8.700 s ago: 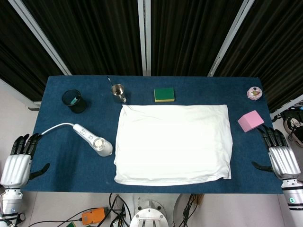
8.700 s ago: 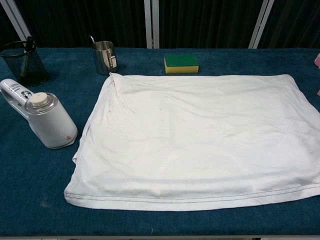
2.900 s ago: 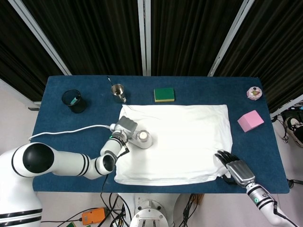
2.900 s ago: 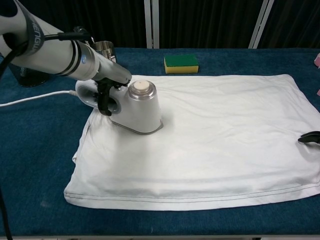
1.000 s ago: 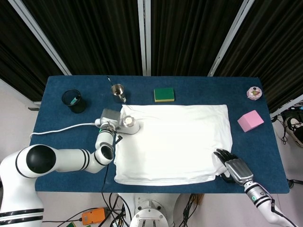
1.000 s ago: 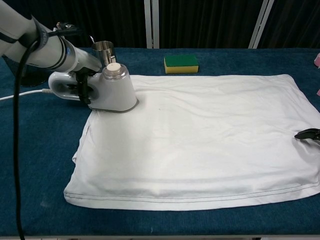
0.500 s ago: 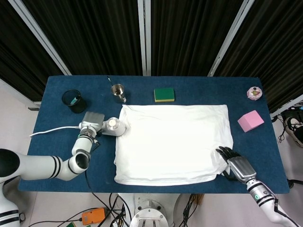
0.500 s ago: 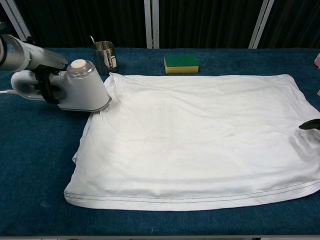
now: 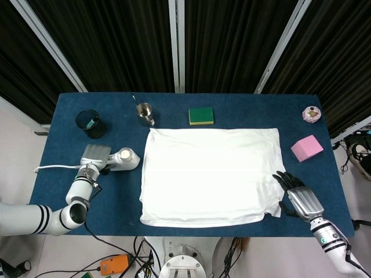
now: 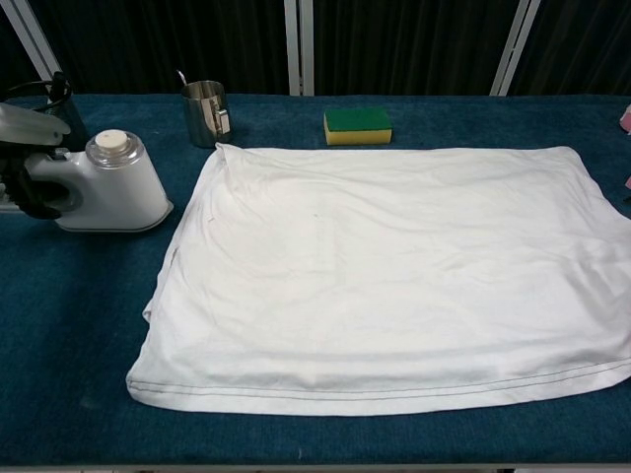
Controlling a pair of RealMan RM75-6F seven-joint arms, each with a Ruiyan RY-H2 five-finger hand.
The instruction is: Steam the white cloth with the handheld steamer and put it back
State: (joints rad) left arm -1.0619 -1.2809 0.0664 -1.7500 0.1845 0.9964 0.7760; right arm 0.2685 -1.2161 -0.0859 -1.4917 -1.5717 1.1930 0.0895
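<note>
The white cloth (image 9: 211, 174) lies spread flat on the blue table (image 9: 191, 104); the chest view shows the cloth (image 10: 394, 276) with light creases. The white handheld steamer (image 9: 120, 159) stands on the table just left of the cloth's left edge, clear of it, also seen as the steamer (image 10: 106, 187) in the chest view. My left hand (image 9: 93, 156) grips its handle, dark fingers (image 10: 28, 192) wrapped around it. My right hand (image 9: 300, 198) hovers by the cloth's lower right edge, fingers apart, holding nothing.
A black mesh cup (image 9: 91, 123) and a metal cup (image 9: 145, 113) stand at the back left. A green sponge (image 9: 201, 116) sits behind the cloth. A pink block (image 9: 306, 148) and a small round object (image 9: 312, 114) are at the right. The steamer's white cable (image 9: 55, 168) trails left.
My left hand has carried the steamer leftwards off the cloth's upper left corner onto the bare table. My right hand has moved to the cloth's lower right edge.
</note>
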